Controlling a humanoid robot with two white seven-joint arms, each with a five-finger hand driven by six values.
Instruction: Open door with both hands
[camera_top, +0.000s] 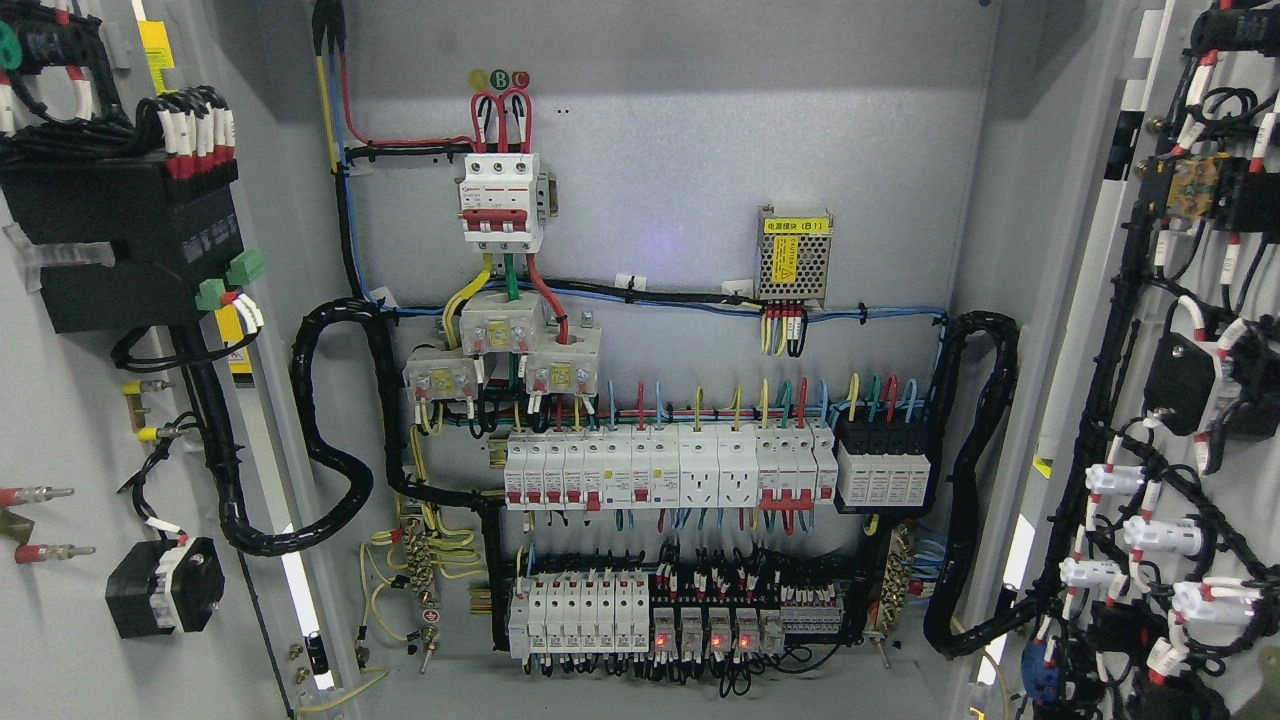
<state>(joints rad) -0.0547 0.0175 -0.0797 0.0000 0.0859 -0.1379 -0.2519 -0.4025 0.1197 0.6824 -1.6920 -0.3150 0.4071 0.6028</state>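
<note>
Plainly, both grey metal doors stand open; neither hand is visible.

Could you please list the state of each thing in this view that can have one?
Left door: swung open, inner side showing.
Right door: swung open, inner side showing.
Relays: three red lights lit.
Main breaker: lever position too small to tell.
Robot hands: out of view.

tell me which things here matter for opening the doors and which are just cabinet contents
Job: left door, right door, both swung open; no robot hand in view.

Just contents: red three-pole breaker, power supply module, breaker row, relay row, black conduit.
</note>
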